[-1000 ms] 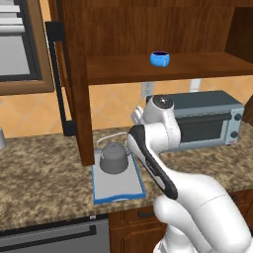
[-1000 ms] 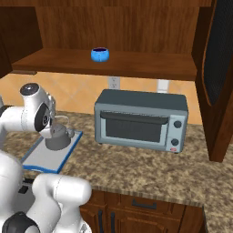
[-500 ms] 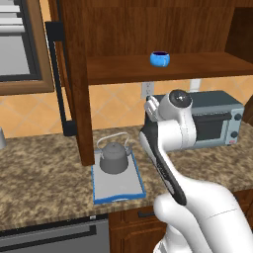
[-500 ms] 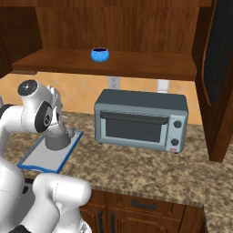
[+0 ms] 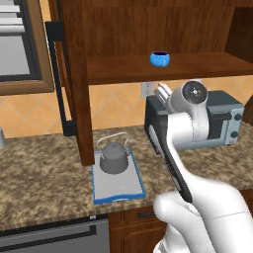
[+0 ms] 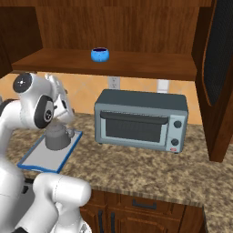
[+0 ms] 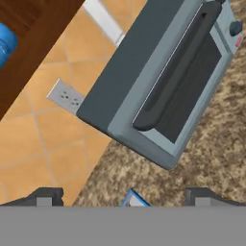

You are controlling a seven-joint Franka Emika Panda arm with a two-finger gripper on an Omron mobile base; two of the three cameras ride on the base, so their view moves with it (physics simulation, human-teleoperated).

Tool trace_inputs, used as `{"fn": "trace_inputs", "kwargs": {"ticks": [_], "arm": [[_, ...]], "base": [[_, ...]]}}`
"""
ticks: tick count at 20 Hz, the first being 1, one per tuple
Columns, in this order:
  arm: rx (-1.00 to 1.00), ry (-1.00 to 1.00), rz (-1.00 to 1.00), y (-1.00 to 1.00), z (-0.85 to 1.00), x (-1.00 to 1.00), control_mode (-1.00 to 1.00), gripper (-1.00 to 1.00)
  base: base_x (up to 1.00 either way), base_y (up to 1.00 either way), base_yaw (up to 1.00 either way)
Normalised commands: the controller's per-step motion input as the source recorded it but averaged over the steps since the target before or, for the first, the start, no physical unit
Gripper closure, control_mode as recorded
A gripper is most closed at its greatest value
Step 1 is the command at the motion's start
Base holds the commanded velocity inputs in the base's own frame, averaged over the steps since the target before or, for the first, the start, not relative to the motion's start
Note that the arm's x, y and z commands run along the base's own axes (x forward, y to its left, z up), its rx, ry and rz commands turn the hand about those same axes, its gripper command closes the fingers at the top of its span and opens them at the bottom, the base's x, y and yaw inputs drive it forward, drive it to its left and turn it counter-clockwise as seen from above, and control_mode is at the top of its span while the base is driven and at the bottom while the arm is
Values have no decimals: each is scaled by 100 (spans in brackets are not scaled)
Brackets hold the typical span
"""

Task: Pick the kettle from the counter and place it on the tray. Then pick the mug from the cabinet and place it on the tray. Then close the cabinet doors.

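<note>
The dark grey kettle (image 5: 114, 157) (image 6: 57, 137) stands upright on the blue-rimmed tray (image 5: 120, 187) (image 6: 40, 159) on the speckled counter (image 5: 39, 168). My gripper (image 5: 162, 92) (image 6: 61, 93) (image 7: 124, 197) hangs open and empty above and to the right of the kettle, below the shelf, pointing toward the back wall. The blue mug (image 5: 159, 59) (image 6: 99, 54) (image 7: 5, 43) sits on the shelf of the cabinet (image 5: 148, 29). Both cabinet doors (image 5: 59, 74) (image 6: 220, 68) stand open. A blue corner of the tray (image 7: 132, 198) shows between my fingertips in the hand view.
A grey toaster oven (image 5: 222, 123) (image 6: 141, 120) (image 7: 168, 81) stands on the counter right of the tray, under the shelf. A wall outlet (image 7: 67, 96) sits on the tiled backsplash. The left door's black bar handle (image 5: 59, 84) hangs left of the kettle.
My arm has risen and swung right, away from the kettle, which stays on the tray. The gripper stays open.
</note>
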Motion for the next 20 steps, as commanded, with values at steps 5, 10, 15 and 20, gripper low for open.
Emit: {"fn": "trace_inputs", "kwargs": {"ticks": [5, 10, 15, 20], "arm": [[-22, -7, 21, -29, 36, -1, -100, -100], [-30, -11, 23, -30, 45, 0, -100, -100], [-32, -16, 22, -28, 47, -1, -100, -100], [-32, -18, 16, -16, 34, -2, -100, -100]], "base": [[0, 0, 0], [0, 0, 0], [0, 0, 0], [0, 0, 0]]}}
